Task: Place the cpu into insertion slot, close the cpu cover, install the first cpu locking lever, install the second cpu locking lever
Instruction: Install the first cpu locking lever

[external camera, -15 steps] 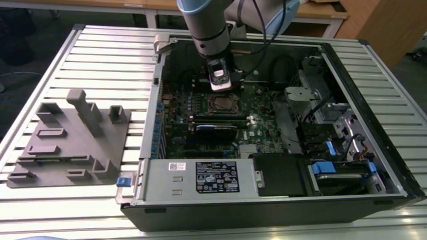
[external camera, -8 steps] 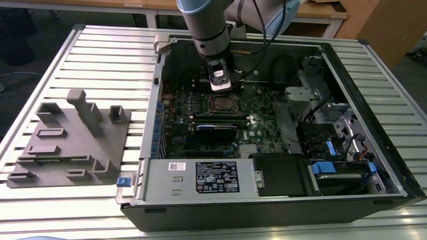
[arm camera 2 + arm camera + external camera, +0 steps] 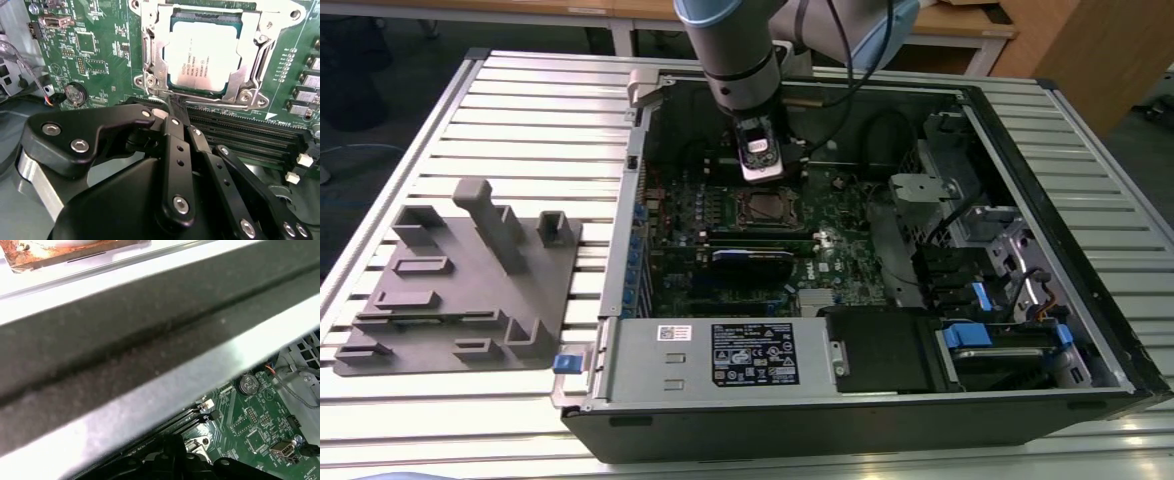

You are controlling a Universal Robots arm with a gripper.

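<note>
The cpu (image 3: pixel 202 55), a silver-grey square, lies in the insertion slot (image 3: pixel 767 208) on the green motherboard (image 3: pixel 100 45). The silver cpu cover (image 3: pixel 248 80) is folded down around it. A wire locking lever (image 3: pixel 146 50) runs along one side of the socket and a second lever (image 3: pixel 261 52) along the opposite side. My gripper (image 3: pixel 171 107) has its black fingers (image 3: pixel 176 150) pressed together, tips at the socket's edge beside the memory slots. They pinch no lever end. In the exterior view the gripper (image 3: pixel 762 168) hangs just behind the socket.
The open computer case (image 3: pixel 1067 250) lies on a slatted metal table (image 3: pixel 520 120). Black memory slots (image 3: pixel 240 130) run beside the socket, near a coin battery (image 3: pixel 75 93). A grey fixture (image 3: pixel 460 280) sits at the exterior view's left. The case wall (image 3: pixel 125 340) looms close in the first wrist view.
</note>
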